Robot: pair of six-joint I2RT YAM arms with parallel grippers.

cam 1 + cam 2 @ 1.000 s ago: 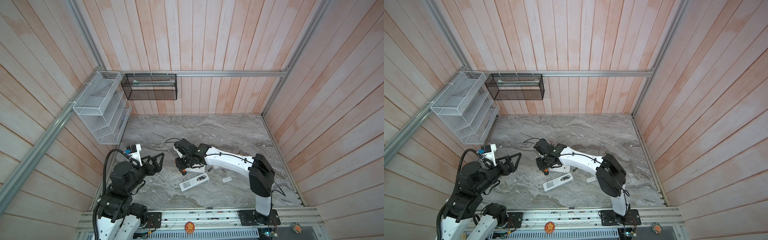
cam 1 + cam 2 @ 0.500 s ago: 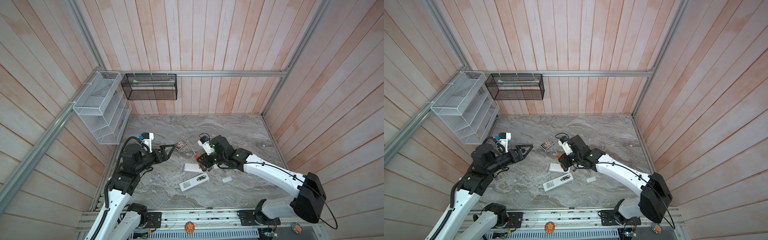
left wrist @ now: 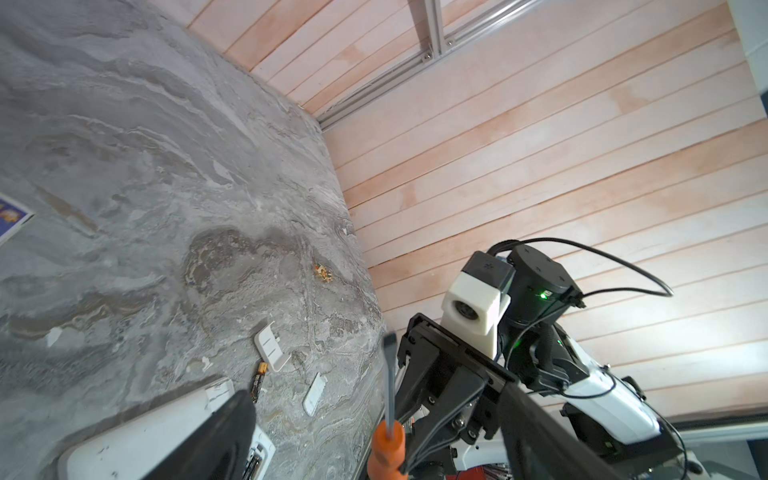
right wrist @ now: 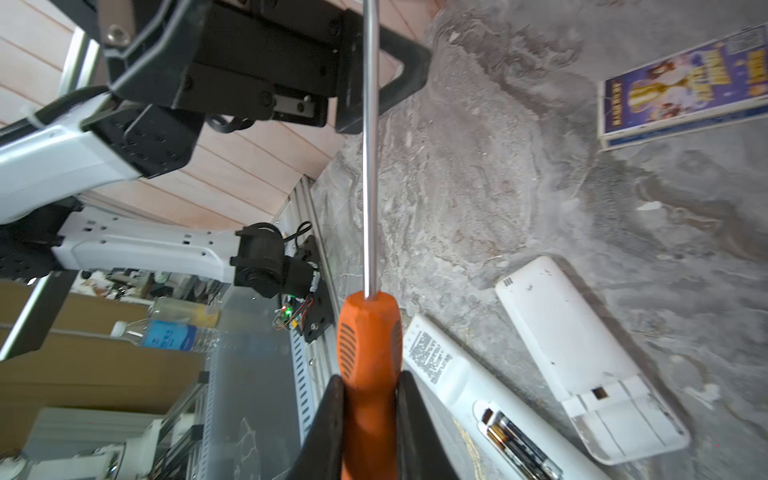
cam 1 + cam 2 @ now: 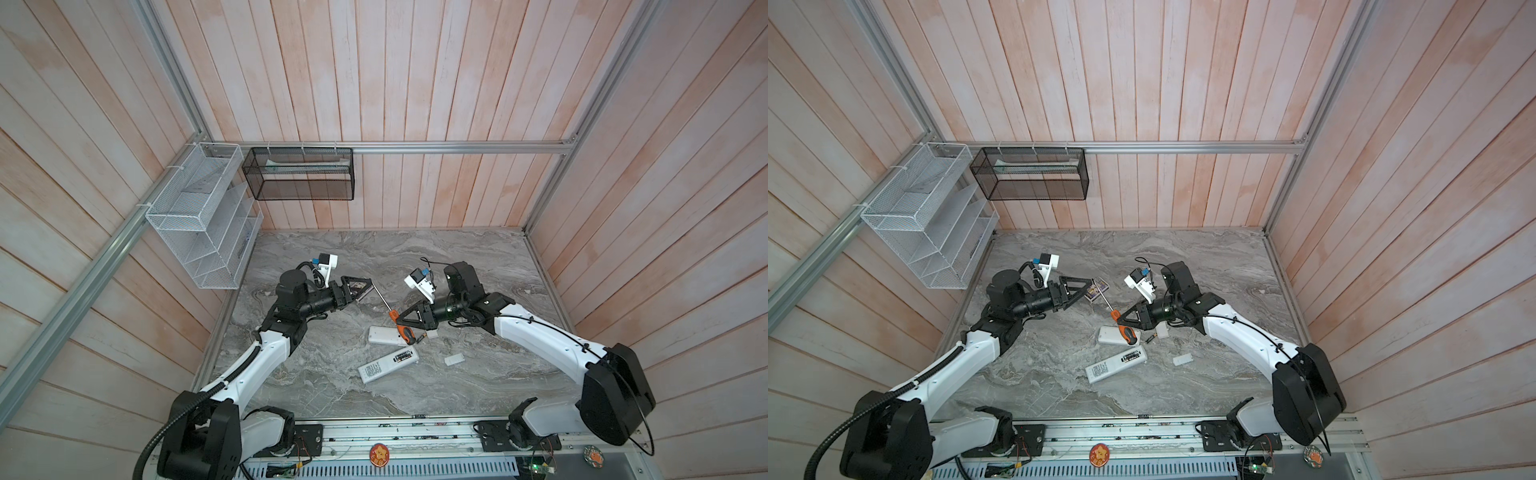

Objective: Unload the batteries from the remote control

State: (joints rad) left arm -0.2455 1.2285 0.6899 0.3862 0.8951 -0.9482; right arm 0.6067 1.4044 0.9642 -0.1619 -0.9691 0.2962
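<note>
Clock: read in a top view, 12 toward the far wall.
Right gripper (image 5: pixel 400 323): clamped tight on the orange handle of the screwdriver (image 4: pixel 368 332), with the bare shaft aimed out toward 10 o'clock.
Left gripper (image 5: pixel 365 290): jaws spread wide, gripping nothing. In the left wrist view the blade tip stands in the gap between them and seems to touch neither.
Why held so: a grip low on the handle leaves the whole shaft free. Pointing it into the open jaws looks like a handover or a re-grip, though that is a judgement.
Batteries (image 4: pixel 513 440): at least two dark cells with yellowish ends lie side by side in the open bay of the labelled remote (image 5: pixel 388 365), at 6 o'clock from the handle.
Loose battery (image 3: pixel 260 376): already out, flat on the desk (image 5: pixel 457 270), at 3 o'clock of the plain remote.
Plain remote (image 5: pixel 384 335): back up, bay uncovered and empty, partly under the handle.
Cover plates (image 3: pixel 272 347): both are off and lie apart from the remotes at 3 to 4 o'clock, so both bays are exposed.
Card box (image 5: pixel 1097 289): beside the left gripper, apparently no part of the job.
Stage: probably half done, with one remote cleared and one loaded.
Next need: the blade must reach a cell's end to lever it out.
Risk: the thin shaft could slip in a loose pinch.
</note>
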